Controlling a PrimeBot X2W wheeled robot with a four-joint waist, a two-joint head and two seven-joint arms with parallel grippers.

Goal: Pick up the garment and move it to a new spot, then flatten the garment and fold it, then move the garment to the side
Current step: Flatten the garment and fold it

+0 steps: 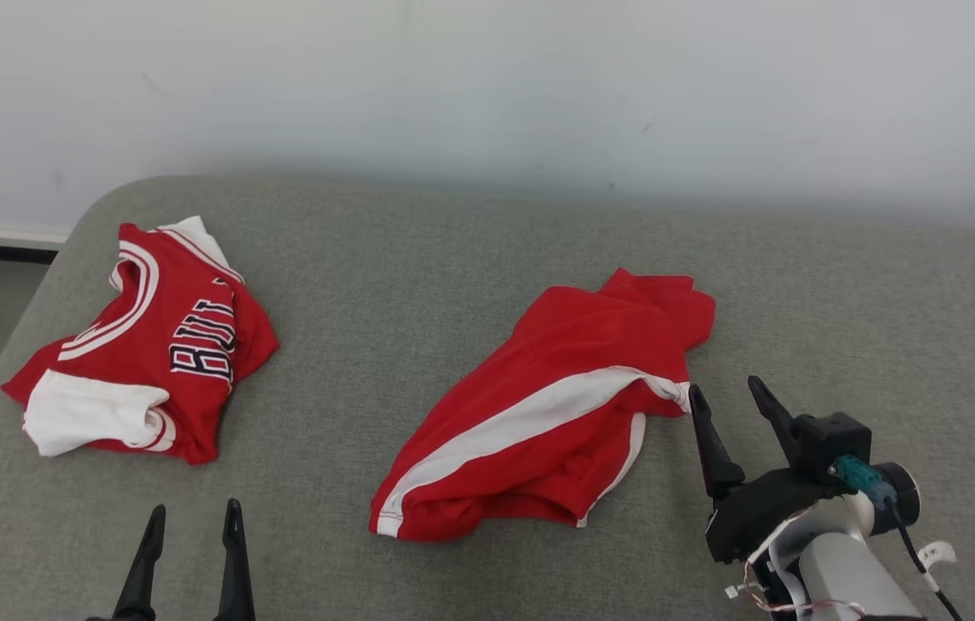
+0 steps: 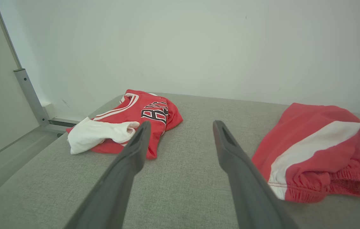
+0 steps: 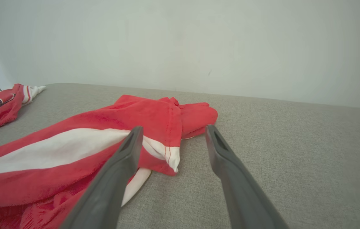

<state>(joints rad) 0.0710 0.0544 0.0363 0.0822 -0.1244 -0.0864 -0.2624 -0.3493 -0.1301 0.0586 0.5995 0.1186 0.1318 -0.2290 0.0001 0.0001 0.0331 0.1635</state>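
Both sets of jaws are wide open and hold nothing. Right gripper (image 1: 724, 388) is low, just beside the red shorts' (image 1: 539, 414) right hem corner; I'd say it's lined up for the pick. Left gripper (image 1: 196, 507) hangs back, well apart from them. The shorts lie crumpled mid grey pad (image 1: 418, 276). Their long axis, marked by the white stripe, runs diagonally near-left to far-right, with the elastic waist apparently at the near end. Red jersey (image 1: 159, 345) is at far left.

**Clearance on the pad**

Grey padded surface (image 1: 453, 259): open lane runs 6 to 12 o'clock between the red jersey (image 1: 151, 345) at 9 and the red shorts (image 1: 539, 414) at centre. Bare surface from 1 through 4 o'clock, right of the shorts. Wall (image 1: 487, 86) closes off 12. Surface edge drops away at 9, past the jersey. Both heaps lie low and crumpled.
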